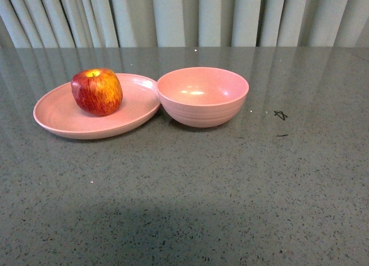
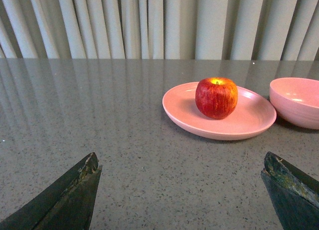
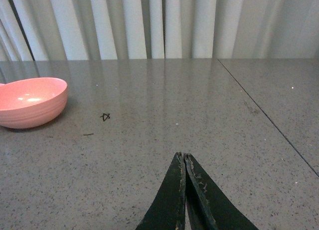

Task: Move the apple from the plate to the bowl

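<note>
Apple on plate, bowl right beside it; left fingers open, right fingers closed.

Front view: apple [image 1: 97, 92] sits upright, stem hollow up, on the pink plate [image 1: 57, 119] at the left of the grey speckled desk [image 1: 184, 191]. The deeper pink bowl [image 1: 203, 97] is just right of the plate, rims touching or nearly so, can't tell which. There is a small black mark [image 1: 281, 115] on the desk right of the bowl and a pleated curtain [image 1: 184, 18] behind. Left wrist view: left fingers [image 2: 75, 195] are spread wide, gripping nothing, low over bare desk and well apart from the plate; the apple is on the plate ahead, with the bowl's edge showing past it. Right wrist view: right fingers [image 3: 194, 195] are pressed together with nothing between them, over bare desk; the bowl is well apart to one side, with the black mark near it.
</note>
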### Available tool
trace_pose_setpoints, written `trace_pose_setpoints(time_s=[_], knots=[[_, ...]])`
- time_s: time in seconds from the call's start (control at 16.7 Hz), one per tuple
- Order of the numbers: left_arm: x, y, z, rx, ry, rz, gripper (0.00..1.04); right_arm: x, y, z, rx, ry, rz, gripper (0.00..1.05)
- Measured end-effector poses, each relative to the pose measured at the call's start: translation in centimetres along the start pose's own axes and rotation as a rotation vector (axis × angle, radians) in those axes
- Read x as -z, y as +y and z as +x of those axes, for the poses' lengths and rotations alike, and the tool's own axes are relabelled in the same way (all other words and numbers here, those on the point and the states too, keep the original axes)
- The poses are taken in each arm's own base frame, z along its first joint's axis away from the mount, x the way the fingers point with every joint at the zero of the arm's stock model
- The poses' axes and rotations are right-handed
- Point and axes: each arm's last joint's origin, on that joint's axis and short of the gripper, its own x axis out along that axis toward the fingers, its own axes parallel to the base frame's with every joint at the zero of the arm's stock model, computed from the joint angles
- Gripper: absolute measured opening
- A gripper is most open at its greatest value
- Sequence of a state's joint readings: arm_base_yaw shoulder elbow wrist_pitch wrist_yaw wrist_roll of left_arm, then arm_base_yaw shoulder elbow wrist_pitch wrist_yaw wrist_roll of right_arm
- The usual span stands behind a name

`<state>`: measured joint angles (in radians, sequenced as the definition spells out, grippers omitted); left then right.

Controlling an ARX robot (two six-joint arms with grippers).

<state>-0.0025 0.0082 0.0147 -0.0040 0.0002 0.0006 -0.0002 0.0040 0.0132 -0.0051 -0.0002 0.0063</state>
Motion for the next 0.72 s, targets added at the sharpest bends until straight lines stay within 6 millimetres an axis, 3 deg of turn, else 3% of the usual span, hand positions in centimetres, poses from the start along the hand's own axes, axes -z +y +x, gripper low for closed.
trace_pose_setpoints(time_s=[0.24,0.72], knots=[[0.00,0.00,0.00,0.000,0.000,0.000,0.98,0.00,0.00,0.00,0.000,0.000,0.000,0.02],[0.00,0.00,0.00,0.000,0.000,0.000,0.98,0.00,0.00,0.00,0.000,0.000,0.000,0.90]])
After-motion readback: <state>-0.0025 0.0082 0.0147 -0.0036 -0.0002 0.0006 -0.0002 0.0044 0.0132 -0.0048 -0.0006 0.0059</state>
